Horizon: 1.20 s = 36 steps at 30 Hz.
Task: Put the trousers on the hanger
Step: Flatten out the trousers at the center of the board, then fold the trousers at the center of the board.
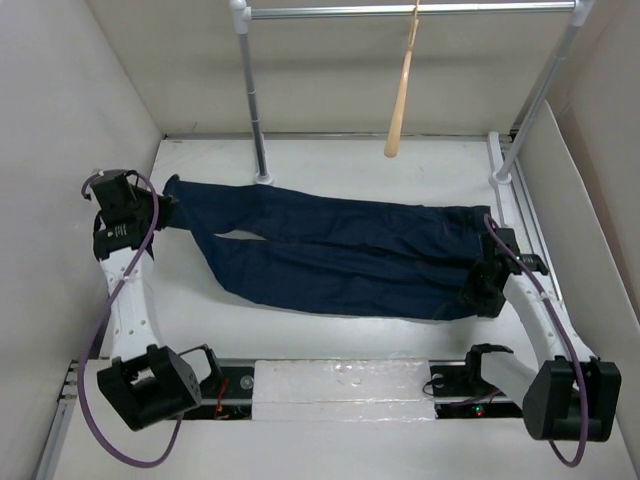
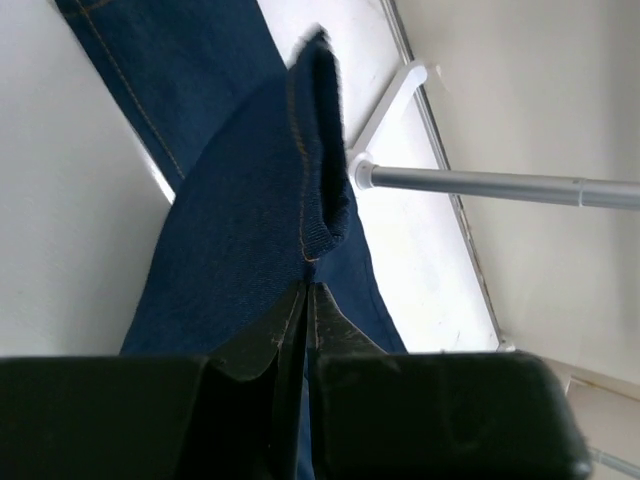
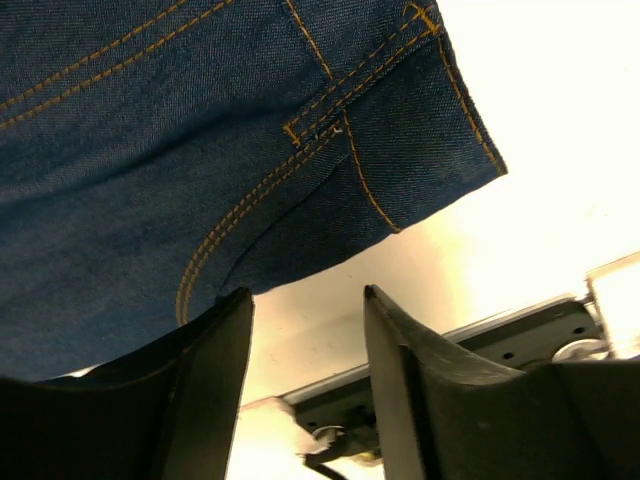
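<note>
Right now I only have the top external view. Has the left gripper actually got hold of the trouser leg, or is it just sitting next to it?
Observer: The left wrist view shows the left gripper shut on the trousers, with the leg hem standing up past its fingertips.
Operator: And the right one, at the waistband?
Observer: The right gripper is open. The waistband corner lies beyond its fingertips, and only bare table shows between them.
Operator: Is any denim touching it?
Observer: The cloth runs up to the edge of one finger, but I cannot tell whether they touch.
</note>
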Tool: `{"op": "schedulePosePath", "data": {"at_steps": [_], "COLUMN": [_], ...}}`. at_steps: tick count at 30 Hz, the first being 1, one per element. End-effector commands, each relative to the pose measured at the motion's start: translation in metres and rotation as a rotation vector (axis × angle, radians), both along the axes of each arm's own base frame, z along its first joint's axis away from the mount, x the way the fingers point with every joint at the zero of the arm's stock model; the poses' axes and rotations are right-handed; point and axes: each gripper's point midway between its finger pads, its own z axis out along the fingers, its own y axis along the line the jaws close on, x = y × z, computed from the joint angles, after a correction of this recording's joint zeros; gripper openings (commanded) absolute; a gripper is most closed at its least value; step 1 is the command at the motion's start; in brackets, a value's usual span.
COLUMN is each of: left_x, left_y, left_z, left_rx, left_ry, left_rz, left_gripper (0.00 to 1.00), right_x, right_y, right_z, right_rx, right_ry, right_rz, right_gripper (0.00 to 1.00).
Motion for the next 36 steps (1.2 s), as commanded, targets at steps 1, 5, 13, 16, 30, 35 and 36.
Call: {"op": "schedulePosePath", "data": {"at_steps": [1,5,13,16,30,35,36], "left_x": [0.015,0.020,0.016,0.015,0.002,0.018,0.023], "left_y": [-0.008,-0.007,-0.007,-0.005,0.061,0.070,0.071], "left_z": [0.019,0.008,-0.005,-0.003,0.020,0.060,0.065], "left_rx": [-0.017,-0.037,-0.046,-0.034,0.169,0.184,0.183], "left_ry": [-0.048,-0.040,-0.015,-0.018,0.037,-0.097,-0.113], "left_rz": [-0.037,-0.030,-0.019,-0.011,0.220,0.259,0.256], "left_gripper": [0.00,0.00,0.00,0.00,0.00,0.00,0.00], "right_x": [0.006,0.005,0.012,0.028,0.085,0.136,0.149], "right_y": [0.006,0.023,0.025,0.022,-0.031,-0.038,-0.040], "right_z": [0.001,-0.012,-0.038,-0.032,0.110,0.125,0.136], "right_rx": [0.011,0.030,0.006,-0.022,-0.331,-0.384,-0.399], "right_ry": [-0.016,-0.008,0.005,-0.069,-0.362,-0.314,-0.338], "right_rz": [-0.093,-0.094,-0.082,-0.081,0.207,0.274,0.299], "right_gripper": [0.53,0.45,0.43,0.30,0.00,0.00,0.00]}}
